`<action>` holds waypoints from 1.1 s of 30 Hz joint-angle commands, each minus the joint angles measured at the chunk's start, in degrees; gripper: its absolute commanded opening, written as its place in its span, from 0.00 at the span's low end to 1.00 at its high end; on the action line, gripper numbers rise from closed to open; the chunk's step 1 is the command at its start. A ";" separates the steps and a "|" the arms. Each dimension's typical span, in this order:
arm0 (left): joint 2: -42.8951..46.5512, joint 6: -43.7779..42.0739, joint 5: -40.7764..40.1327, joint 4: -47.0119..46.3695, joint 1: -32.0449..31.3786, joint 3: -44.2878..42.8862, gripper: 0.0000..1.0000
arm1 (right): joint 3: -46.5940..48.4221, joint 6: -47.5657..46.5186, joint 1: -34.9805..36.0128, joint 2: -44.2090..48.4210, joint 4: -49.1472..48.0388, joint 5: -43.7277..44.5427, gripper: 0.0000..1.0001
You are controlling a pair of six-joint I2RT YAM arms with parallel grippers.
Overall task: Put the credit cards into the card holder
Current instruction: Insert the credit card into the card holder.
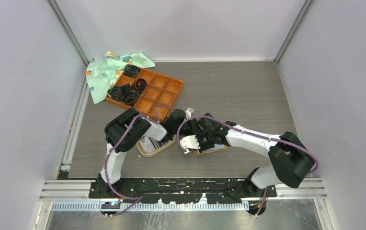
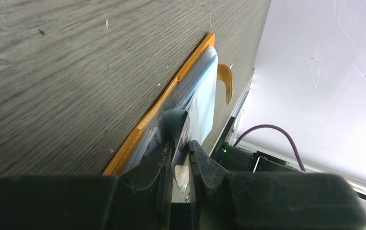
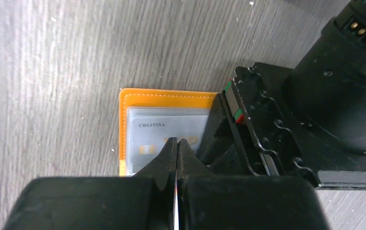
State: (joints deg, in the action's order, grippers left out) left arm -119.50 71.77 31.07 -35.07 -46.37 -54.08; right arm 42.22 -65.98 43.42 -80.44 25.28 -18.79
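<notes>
A robotics lab test cell is showing here: plain white panel walls (image 1: 18, 72) and aluminium frame posts (image 1: 68, 33) are enclosing a grey wood-grain table (image 1: 229, 91). The white-and-black left arm (image 1: 114, 163) and right arm (image 1: 253, 139) are standing bolted to a black mounting rail (image 1: 181, 184) at the near edge, with purple cables (image 1: 196, 117) looping along them.
</notes>
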 commanded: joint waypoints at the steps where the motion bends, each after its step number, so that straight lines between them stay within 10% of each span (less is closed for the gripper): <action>1: -1.67 -2.15 -0.82 4.33 -0.03 0.90 0.20 | 0.74 1.81 0.42 -1.50 -3.17 4.90 0.01; 33: 2.75 -4.70 -1.74 5.80 0.49 1.18 0.28 | 5.93 -2.65 -7.88 -0.51 10.56 5.49 0.01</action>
State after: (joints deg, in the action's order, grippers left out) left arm -118.83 70.96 30.96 -35.00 -46.26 -54.08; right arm 45.63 -67.35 37.65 -83.85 32.80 -12.23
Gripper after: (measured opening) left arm 0.269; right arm 0.029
